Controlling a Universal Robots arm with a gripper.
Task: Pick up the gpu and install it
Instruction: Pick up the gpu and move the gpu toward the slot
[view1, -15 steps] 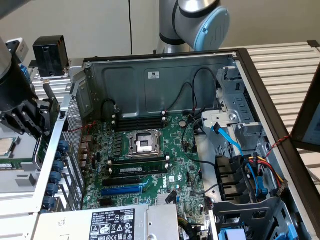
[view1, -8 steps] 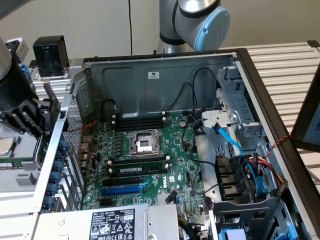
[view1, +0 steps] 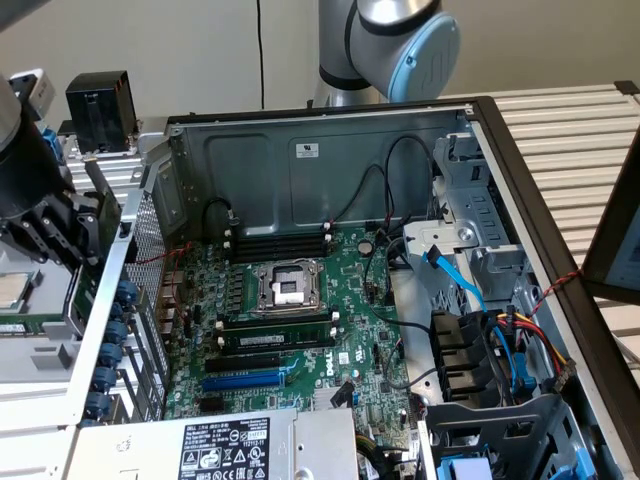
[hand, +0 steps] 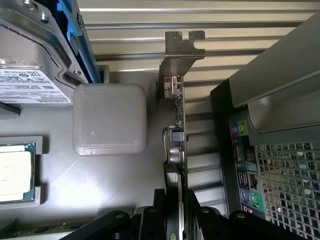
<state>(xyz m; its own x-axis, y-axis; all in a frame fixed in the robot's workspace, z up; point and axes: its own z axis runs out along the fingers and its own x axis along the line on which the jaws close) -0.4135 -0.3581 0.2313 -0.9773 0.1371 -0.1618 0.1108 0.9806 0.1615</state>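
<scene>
A: Currently, what is the gripper (hand: 176, 214) status?
B: Partly closed, jaws clamped on the gpu (hand: 178, 130). The card is held edge-on, with its bracket (hand: 182, 50) at the end farthest from the gripper.
A: Gpu location?
B: Outside the case (view1: 330, 150), just beside its rear wall. A cpu (hand: 12, 172) lies beyond the gpu, also outside the case. The motherboard (view1: 300, 300) sits inside.
</scene>
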